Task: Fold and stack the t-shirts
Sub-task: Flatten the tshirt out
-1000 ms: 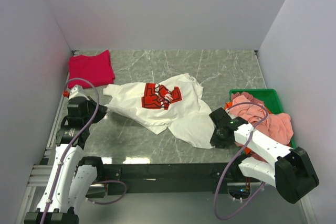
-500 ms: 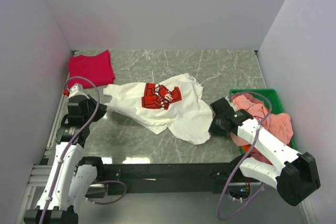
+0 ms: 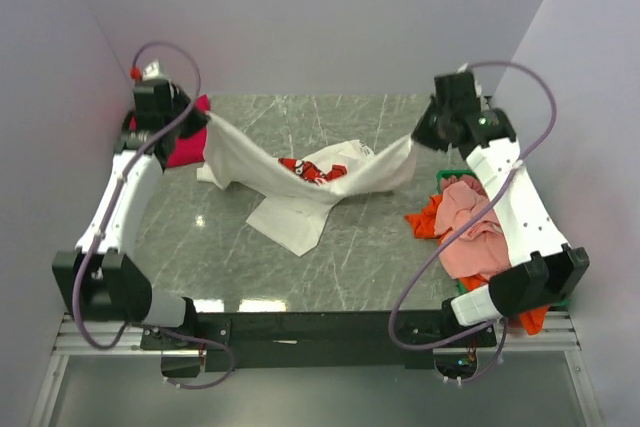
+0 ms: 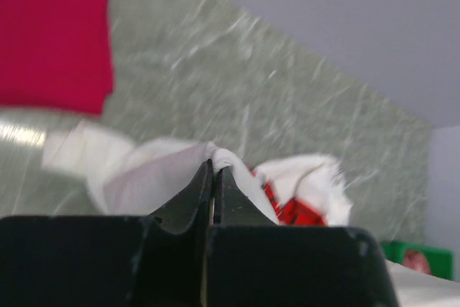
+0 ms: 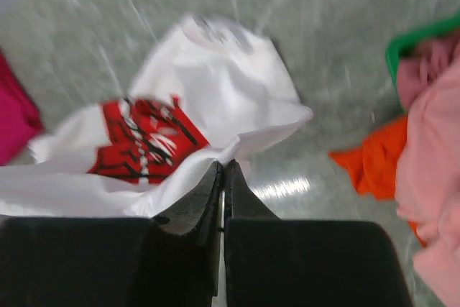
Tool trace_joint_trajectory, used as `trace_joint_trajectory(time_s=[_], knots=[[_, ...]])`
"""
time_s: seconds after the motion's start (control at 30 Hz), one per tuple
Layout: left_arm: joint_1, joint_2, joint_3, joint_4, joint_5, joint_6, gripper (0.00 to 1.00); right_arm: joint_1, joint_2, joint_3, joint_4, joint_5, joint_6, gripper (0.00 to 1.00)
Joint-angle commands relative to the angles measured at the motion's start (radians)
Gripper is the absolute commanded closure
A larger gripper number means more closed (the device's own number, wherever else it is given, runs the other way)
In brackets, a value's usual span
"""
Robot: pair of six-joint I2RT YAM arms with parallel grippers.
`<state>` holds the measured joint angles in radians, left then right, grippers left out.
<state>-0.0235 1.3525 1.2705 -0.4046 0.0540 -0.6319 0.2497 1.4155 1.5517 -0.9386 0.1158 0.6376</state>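
White t-shirt (image 3: 300, 172) hangs stretched between my left gripper (image 3: 203, 120) and right gripper (image 3: 422, 137), its middle sagging onto the tabletop (image 3: 380, 247). Left wrist: jaws pinched on a white fold, crimson t-shirt (image 4: 54, 30) up-left. Right wrist: jaws clamped on white cloth, orange t-shirt (image 5: 374, 159) to the right.

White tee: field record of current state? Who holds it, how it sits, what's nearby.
white tee: stretched between both arms, raised at the ends, middle sagging onto table
left jaws: shut on its left edge
right jaws: shut on its right edge
crimson tee: on table, far-left corner
pink tee, orange tee: heaped at green bin
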Motion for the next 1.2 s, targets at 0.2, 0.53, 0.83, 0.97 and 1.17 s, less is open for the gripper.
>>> trace_joint_trajectory(time_s=[0.2,0.53,0.83,0.97,1.17], knots=[[0.016,0.358,0.816,0.064,0.142,-0.041,1.00,-0.041,0.207,0.761,-0.040,0.024,-0.107,1.00],[0.059,0.073,0.652,0.337,0.193,-0.046,1.00,-0.041,-0.123,0.616,0.475,0.074,-0.231,1.00],[0.057,-0.271,0.494,0.293,0.101,0.040,1.00,-0.041,-0.265,0.709,0.509,0.042,-0.308,1.00],[0.046,-0.355,0.478,0.288,0.084,0.035,0.99,-0.040,-0.294,0.746,0.488,0.044,-0.314,1.00],[0.045,-0.375,0.394,0.291,0.099,-0.011,0.99,-0.041,-0.306,0.696,0.480,0.051,-0.326,1.00]])
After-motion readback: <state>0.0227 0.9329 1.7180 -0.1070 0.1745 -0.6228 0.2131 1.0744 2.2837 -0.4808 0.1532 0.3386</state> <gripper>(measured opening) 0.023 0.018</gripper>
